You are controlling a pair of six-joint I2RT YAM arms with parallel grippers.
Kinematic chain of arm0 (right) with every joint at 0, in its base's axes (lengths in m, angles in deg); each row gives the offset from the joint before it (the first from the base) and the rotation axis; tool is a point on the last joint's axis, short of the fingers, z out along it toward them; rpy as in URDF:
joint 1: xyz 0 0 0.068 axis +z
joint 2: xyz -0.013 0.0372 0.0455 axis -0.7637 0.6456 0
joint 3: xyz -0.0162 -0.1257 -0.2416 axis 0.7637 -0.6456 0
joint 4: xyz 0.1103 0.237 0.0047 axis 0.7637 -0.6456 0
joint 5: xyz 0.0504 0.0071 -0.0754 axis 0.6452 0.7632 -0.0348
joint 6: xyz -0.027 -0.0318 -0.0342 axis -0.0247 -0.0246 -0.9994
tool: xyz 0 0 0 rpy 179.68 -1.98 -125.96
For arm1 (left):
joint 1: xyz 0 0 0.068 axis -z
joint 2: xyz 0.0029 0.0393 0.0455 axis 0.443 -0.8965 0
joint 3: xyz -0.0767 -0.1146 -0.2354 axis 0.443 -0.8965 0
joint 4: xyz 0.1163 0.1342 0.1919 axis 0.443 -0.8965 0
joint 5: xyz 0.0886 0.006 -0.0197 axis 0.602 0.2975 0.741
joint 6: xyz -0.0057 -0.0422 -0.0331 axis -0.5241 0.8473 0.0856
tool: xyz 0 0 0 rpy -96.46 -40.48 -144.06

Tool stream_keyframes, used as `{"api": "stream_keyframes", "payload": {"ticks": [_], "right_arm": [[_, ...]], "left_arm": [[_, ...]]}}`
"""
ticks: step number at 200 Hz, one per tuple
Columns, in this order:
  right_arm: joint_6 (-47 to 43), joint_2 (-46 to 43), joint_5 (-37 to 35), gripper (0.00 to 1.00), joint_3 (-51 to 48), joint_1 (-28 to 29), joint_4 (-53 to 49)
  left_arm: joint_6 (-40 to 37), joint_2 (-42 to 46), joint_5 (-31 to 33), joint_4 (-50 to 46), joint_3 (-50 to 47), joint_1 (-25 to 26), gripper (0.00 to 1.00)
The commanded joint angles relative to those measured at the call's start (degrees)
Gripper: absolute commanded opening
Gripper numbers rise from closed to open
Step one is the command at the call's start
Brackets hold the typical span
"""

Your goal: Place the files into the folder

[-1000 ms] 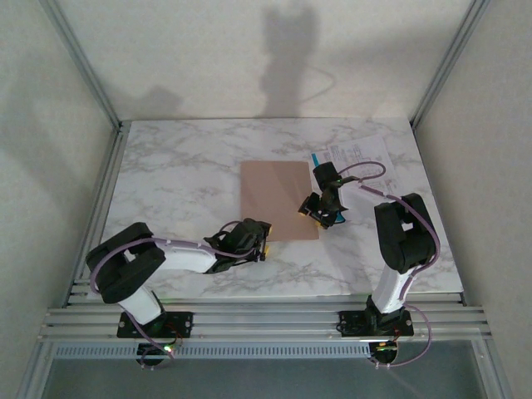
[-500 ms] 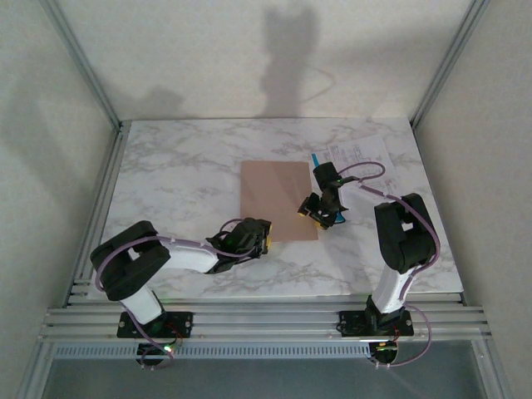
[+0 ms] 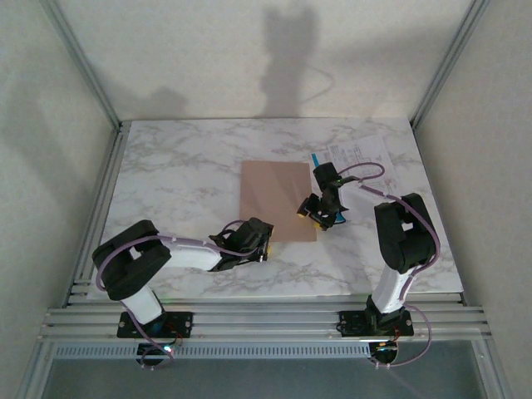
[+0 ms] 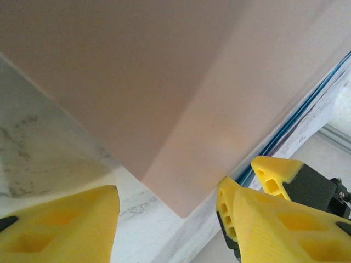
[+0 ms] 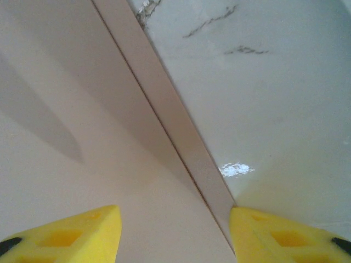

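The pinkish-tan folder (image 3: 274,195) lies shut and flat in the middle of the marble table. The files (image 3: 359,152), white printed sheets with a blue strip (image 3: 315,157) at one end, lie to its back right. My left gripper (image 3: 263,243) is low at the folder's near left corner, open; the near right corner of the folder (image 4: 181,164) shows beyond, between its yellow fingers (image 4: 60,224). My right gripper (image 3: 312,218) is open over the folder's right edge near the front. The folder (image 5: 66,109) shows two slightly offset leaves there, between its fingertips (image 5: 285,235).
Bare marble table (image 3: 183,174) spreads left of the folder and along the front. Aluminium rails (image 3: 249,320) run across the near edge, and upright posts and white walls close in the sides and back. A thin blue line (image 4: 296,112) runs beside the folder's edge.
My left gripper has crept a little to the right, closing in on the folder's near corner, and its elbow has shifted. The right arm, folder and files stay put.
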State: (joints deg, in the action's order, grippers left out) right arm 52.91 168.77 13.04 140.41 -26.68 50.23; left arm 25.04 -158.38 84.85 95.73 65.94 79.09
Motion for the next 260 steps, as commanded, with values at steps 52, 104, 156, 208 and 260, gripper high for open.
{"api": "stream_keyframes", "payload": {"ticks": [52,104,156,208,260], "right_arm": [[-1.01,2.3,1.29,0.56,-0.43,0.07,-4.03],[-0.96,2.61,1.62,0.56,-0.32,-0.15,-3.64],[-1.08,2.79,2.24,0.56,-0.41,-0.33,-3.17],[-2.15,0.77,6.3,0.62,-0.67,-2.56,-0.45],[-1.52,-1.79,12.31,0.64,-0.19,-4.92,1.82]], "left_arm": [[0.51,-3.96,3.49,6.57,0.06,-1.12,0.47],[-0.68,-4.1,3.75,7.12,0.29,-1.16,0.42],[-1.56,-3.43,4.62,8.26,0.04,-0.78,0.33],[-2.74,-0.97,5.52,10.98,-1.77,-0.09,0.21],[-1.72,1.76,5.41,14.62,-5.08,0.11,0.02]]}}
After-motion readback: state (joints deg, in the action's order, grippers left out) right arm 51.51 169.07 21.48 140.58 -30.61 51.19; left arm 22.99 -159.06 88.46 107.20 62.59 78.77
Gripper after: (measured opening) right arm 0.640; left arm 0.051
